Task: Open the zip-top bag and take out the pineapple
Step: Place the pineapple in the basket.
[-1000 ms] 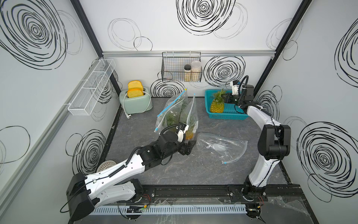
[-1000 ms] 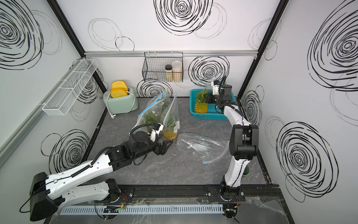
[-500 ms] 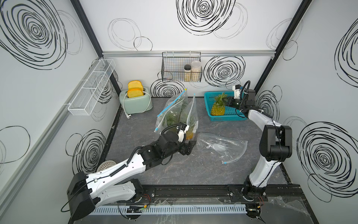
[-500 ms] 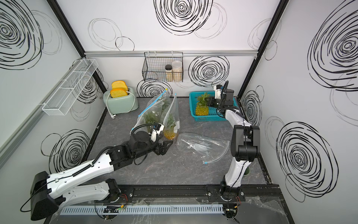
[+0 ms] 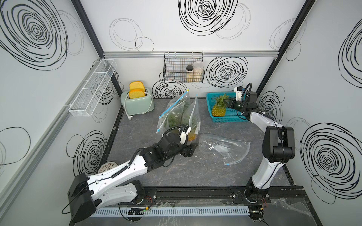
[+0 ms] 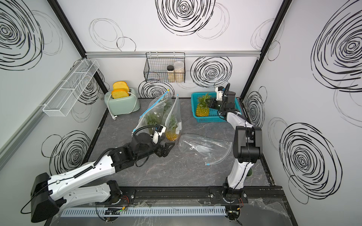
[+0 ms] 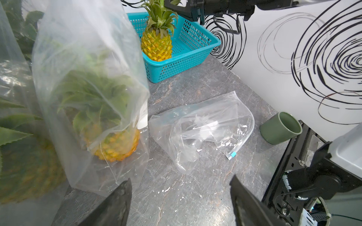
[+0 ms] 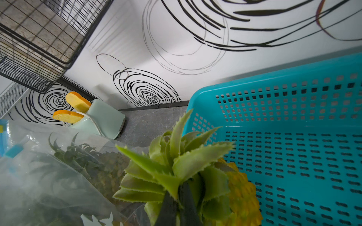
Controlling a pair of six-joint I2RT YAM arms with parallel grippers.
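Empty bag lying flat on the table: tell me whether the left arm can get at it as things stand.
Probably yes. The left tool is open and faces the empty bag, with only bare tabletop between them. The bagged pineapple stands off to one side, not in the path.

Lab mock-kitchen cell: swirl-printed panels (image 5: 195, 45), toaster (image 5: 137, 104), rail (image 5: 195, 194).
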